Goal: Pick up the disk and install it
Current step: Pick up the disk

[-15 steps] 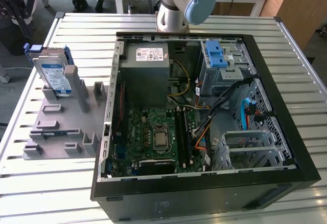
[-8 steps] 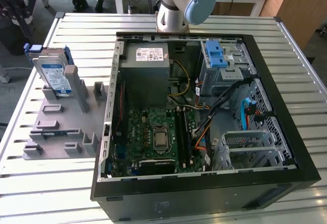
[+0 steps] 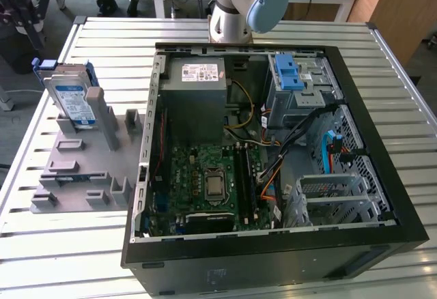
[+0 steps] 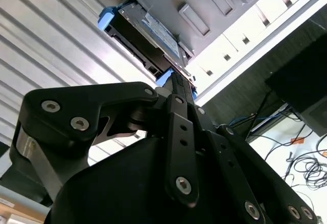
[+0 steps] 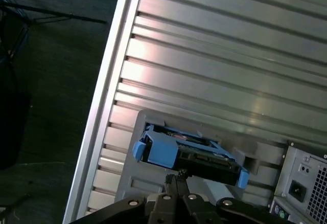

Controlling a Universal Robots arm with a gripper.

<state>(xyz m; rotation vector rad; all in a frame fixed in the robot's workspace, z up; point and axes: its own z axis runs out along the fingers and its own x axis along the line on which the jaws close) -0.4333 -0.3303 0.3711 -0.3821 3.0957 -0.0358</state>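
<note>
The disk is a silver drive with a white-and-blue label in a blue bracket. It stands on edge in a grey slotted holder at the exterior view's left, beside the open computer case. My gripper hangs above and behind the disk, apart from it. In both wrist views the disk lies just beyond the black gripper, whose fingers are pressed together with nothing between them.
Inside the case are a grey power supply, a green motherboard and a grey drive cage with a blue handle. Everything rests on a ribbed metal table. Its edge runs close to the left of the holder.
</note>
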